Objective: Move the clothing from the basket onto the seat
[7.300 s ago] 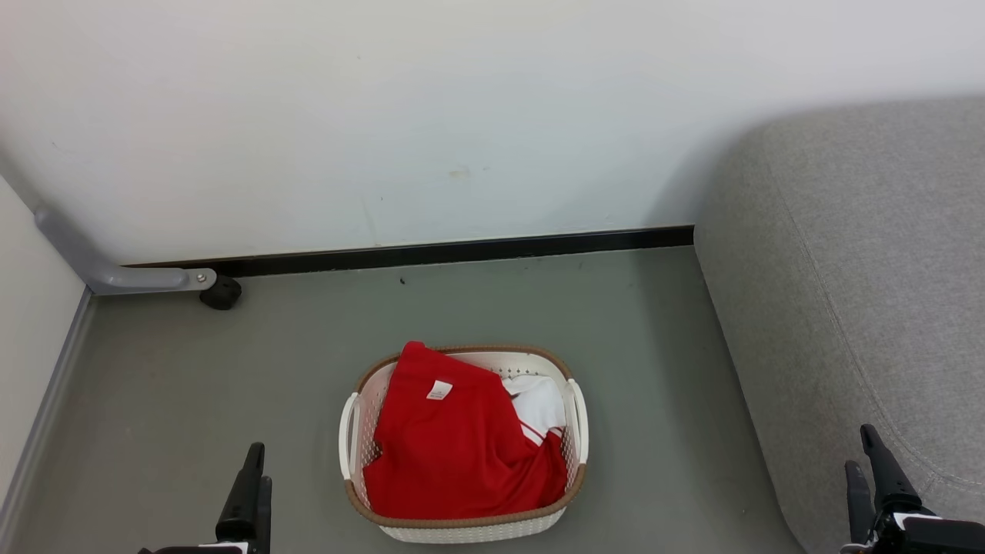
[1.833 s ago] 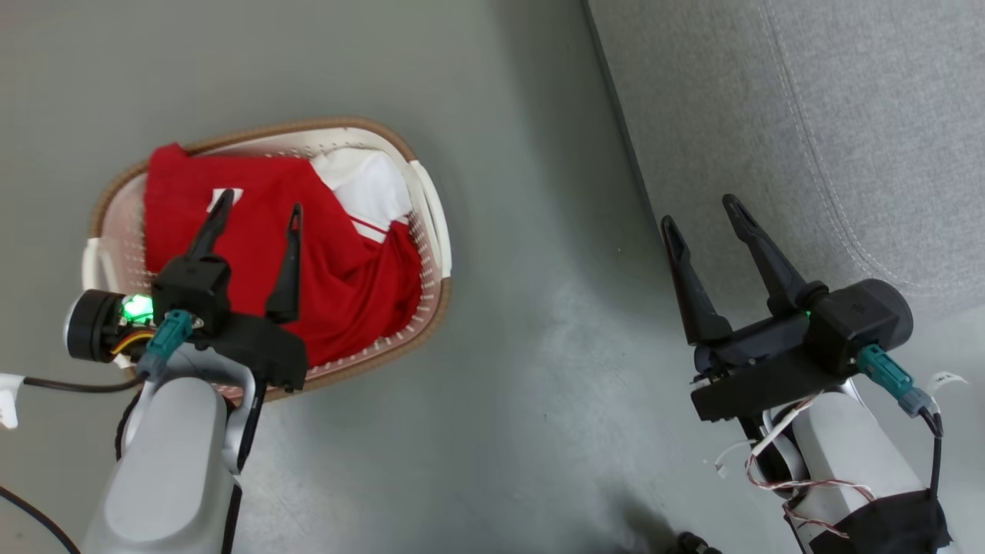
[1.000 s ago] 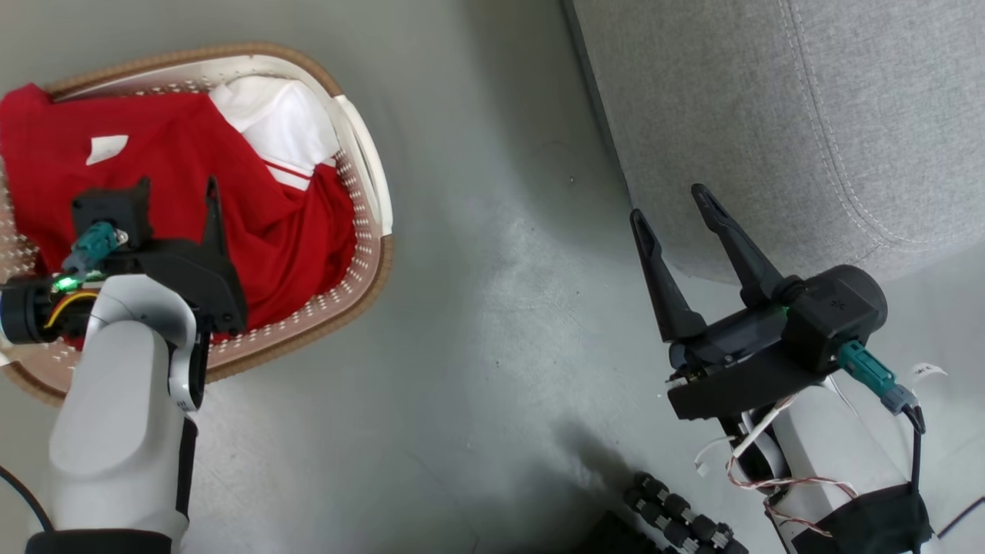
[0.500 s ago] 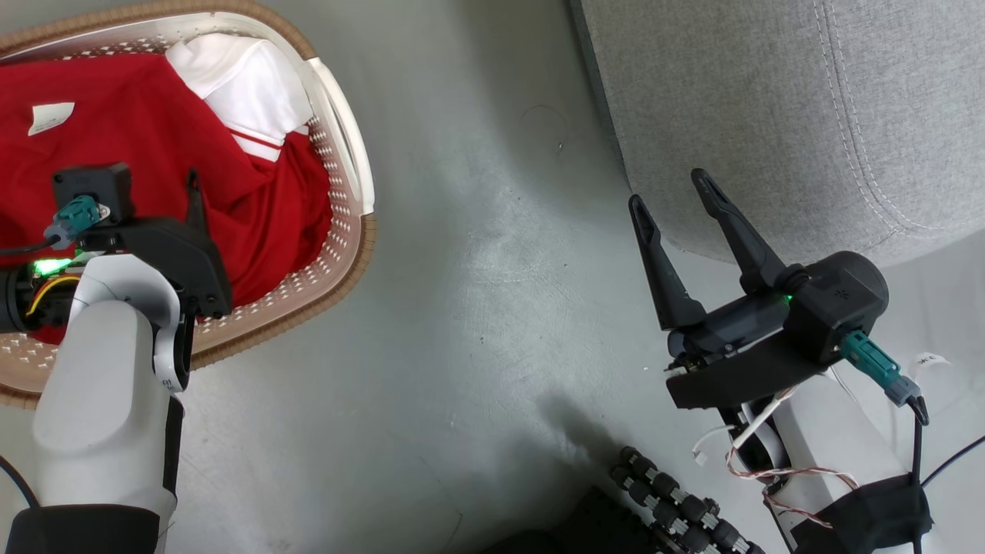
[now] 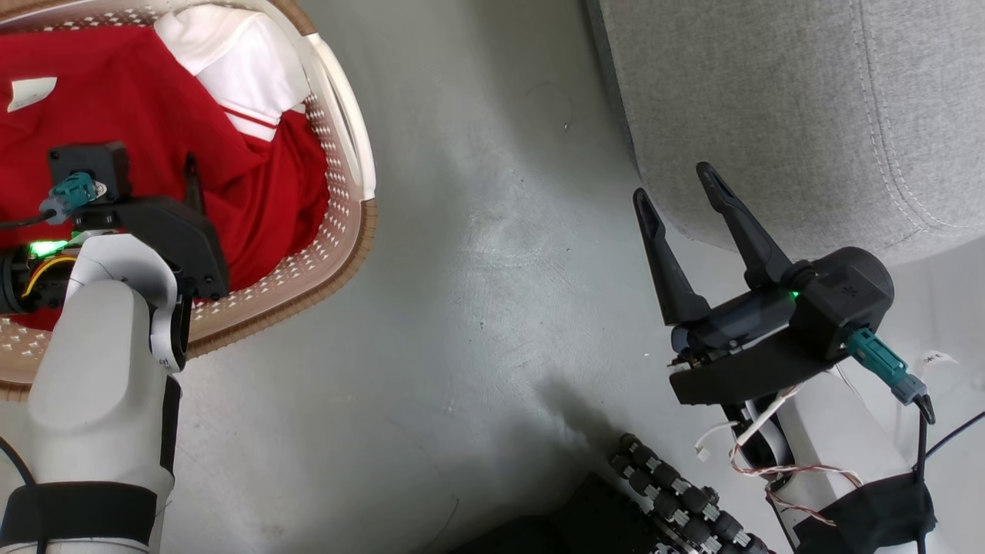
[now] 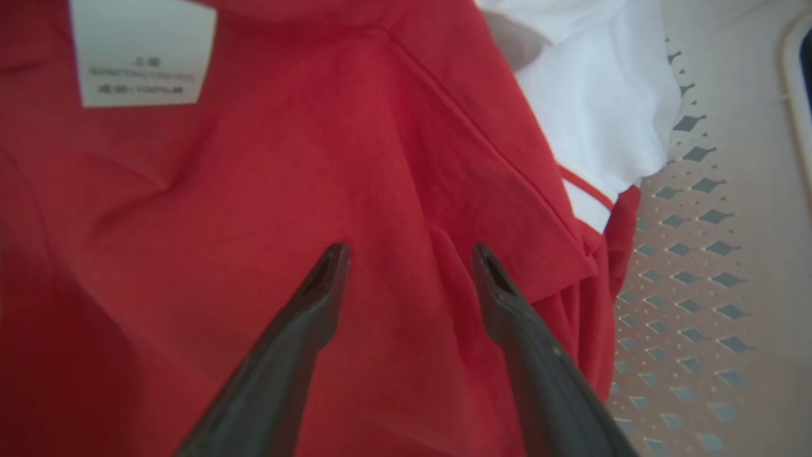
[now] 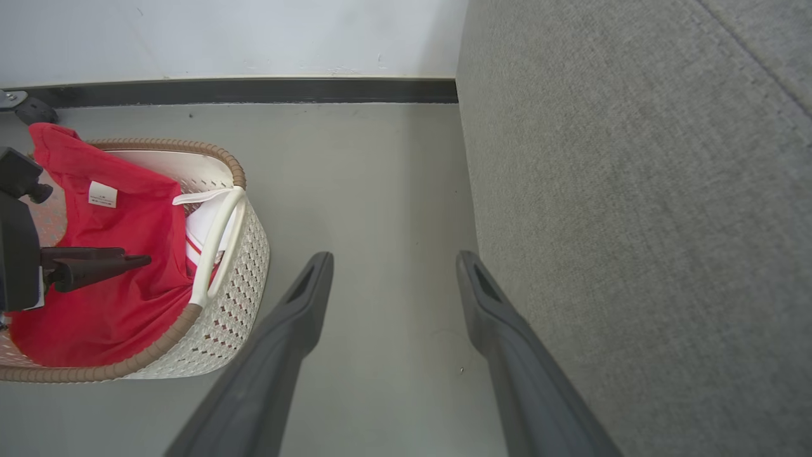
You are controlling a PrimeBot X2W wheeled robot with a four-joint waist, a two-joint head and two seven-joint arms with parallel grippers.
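In the basket [image 5: 323, 246], clothing [image 6: 254, 190] under spread left fingers [image 6: 298, 330], contact unclear, right fingers [image 7: 295, 317] spread.

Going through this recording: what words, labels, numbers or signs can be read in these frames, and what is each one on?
"100%": third line of the white neck label on the red clothing in the basket, left wrist view; the characters around it are blurred.
The label's first two lines: print is there, but too blurred to read.
The same label in the head and right wrist views: too small to read.
Small white tag by the right arm's wiring: dark marks, too small to read.
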